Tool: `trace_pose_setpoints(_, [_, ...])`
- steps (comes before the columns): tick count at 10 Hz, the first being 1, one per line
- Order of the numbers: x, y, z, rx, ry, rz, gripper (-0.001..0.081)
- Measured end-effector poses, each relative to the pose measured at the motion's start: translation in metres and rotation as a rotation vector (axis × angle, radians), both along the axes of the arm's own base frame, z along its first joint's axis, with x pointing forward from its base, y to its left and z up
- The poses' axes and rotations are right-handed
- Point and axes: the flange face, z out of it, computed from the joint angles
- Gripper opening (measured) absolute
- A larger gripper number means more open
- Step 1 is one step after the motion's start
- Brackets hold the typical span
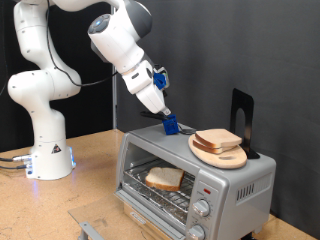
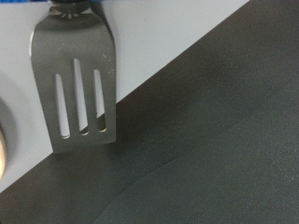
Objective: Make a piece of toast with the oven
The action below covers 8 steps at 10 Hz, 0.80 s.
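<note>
Gripper (image 1: 168, 116) position: above the oven (image 1: 195, 180) top, pointing down, near the top's rear edge at the exterior view's left. Blue fingers (image 1: 171, 125) are open at a dark handle just over the oven roof. In the wrist view, a slotted metal spatula (image 2: 77, 84) with 3 slots shows near the hand, its blade seen against the pale oven top and a dark backdrop.

Oven status: door hanging open at the front, 2 round knobs (image 1: 205, 199) on the panel at the exterior view's right. 1 piece of toast (image 1: 165, 179) lies flat on the wire rack inside the chamber.

On the oven roof, toward the exterior view's right, a round wooden plate (image 1: 222, 154) carries 2 more bread slices (image 1: 217, 139). A black stand (image 1: 241, 118) rises just behind the plate. The oven sits on a wooden table (image 1: 90, 180).
</note>
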Motion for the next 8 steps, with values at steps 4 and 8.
trace_pose_setpoints(4, [0.009, -0.042, 0.006, 0.164, 0.040, -0.028, 0.0682])
trace_pose_setpoints(8, [0.014, -0.084, 0.011, 0.291, -0.101, -0.273, 0.0682])
